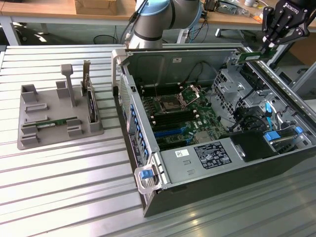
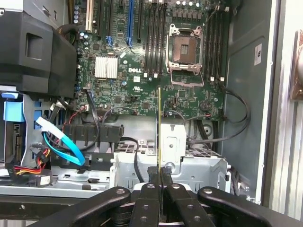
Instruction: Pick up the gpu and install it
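Note:
My gripper [image 1: 269,48] hangs above the far right corner of the open computer case [image 1: 197,173], shut on the gpu [image 1: 251,57], a thin green circuit-board stick that juts out toward the exterior view's left. In the wrist view the gpu [image 2: 159,123] shows edge-on, clamped between the black fingers [image 2: 150,198] of the gripper [image 2: 161,172]. It is held in the air over the metal drive cage [image 2: 189,163], with the green motherboard [image 2: 142,80] and its slots beyond.
On the exterior view's left a grey parts holder [image 1: 29,136] rests on the slatted metal table. It carries another green stick [image 1: 57,122] lying flat and a dark upright expansion card [image 1: 91,106]. Cables and blue connectors [image 2: 61,144] crowd the case near the drive bays.

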Controlling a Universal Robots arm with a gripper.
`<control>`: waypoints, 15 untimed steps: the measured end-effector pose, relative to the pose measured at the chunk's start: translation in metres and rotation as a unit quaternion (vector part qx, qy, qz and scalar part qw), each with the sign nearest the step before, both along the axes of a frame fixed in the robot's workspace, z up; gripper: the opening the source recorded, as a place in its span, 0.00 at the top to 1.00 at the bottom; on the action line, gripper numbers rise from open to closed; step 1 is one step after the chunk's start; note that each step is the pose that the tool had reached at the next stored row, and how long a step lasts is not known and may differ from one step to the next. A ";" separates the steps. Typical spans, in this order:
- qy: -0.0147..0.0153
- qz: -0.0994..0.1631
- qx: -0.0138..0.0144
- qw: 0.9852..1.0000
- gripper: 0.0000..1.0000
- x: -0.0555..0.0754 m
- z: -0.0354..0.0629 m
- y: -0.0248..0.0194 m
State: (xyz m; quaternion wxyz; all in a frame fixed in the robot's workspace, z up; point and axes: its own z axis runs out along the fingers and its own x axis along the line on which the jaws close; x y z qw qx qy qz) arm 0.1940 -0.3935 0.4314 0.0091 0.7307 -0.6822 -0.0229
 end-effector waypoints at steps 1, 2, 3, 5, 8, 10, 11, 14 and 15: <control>0.000 0.000 0.000 1.000 0.88 0.001 0.0000 0.0000; 0.000 0.000 0.000 1.000 0.88 0.002 0.0000 0.0000; 0.000 0.000 0.000 1.000 0.88 0.002 0.0000 0.0000; 0.000 0.000 0.000 1.000 0.88 0.004 0.0000 0.0000; 0.000 0.000 0.000 1.000 0.88 0.007 0.0000 0.0000; 0.000 0.000 0.000 1.000 0.88 0.008 0.0000 0.0000; 0.000 0.000 0.000 1.000 0.88 0.007 0.0000 0.0000; 0.000 0.000 0.000 1.000 0.88 -0.011 -0.0001 0.0000; 0.000 0.000 0.000 1.000 0.88 -0.019 -0.0001 0.0000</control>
